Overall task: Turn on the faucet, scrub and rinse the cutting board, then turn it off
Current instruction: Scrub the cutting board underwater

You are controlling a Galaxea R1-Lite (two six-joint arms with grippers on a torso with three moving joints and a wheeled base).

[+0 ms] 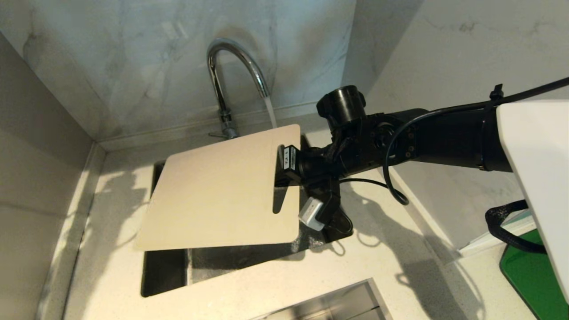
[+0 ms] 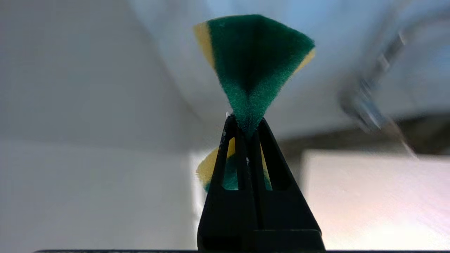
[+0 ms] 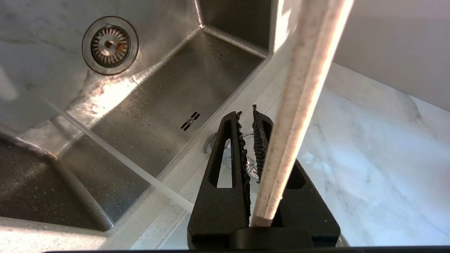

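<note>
Water runs from the arched chrome faucet (image 1: pixel 231 80); its base shows behind my right fingers (image 3: pixel 228 154). The cream cutting board (image 1: pixel 222 195) hangs tilted above the sink (image 1: pixel 164 271), the stream falling behind its far edge. My right gripper (image 1: pixel 284 166) is shut on the board's short end beside the handle slot. In the right wrist view the board's edge (image 3: pixel 299 105) runs up out of that gripper (image 3: pixel 246 116). My left gripper (image 2: pixel 246 123), out of the head view, is shut on a green and yellow sponge (image 2: pixel 255 63), with the blurred faucet (image 2: pixel 369 102) beyond it.
Marble walls close the corner behind and left of the sink. The steel basin (image 3: pixel 158 105) is wet, with its drain (image 3: pixel 110 45) at the far end. A green mat (image 1: pixel 524 271) lies at the right, and a second steel basin (image 1: pixel 338 302) at the counter's near edge.
</note>
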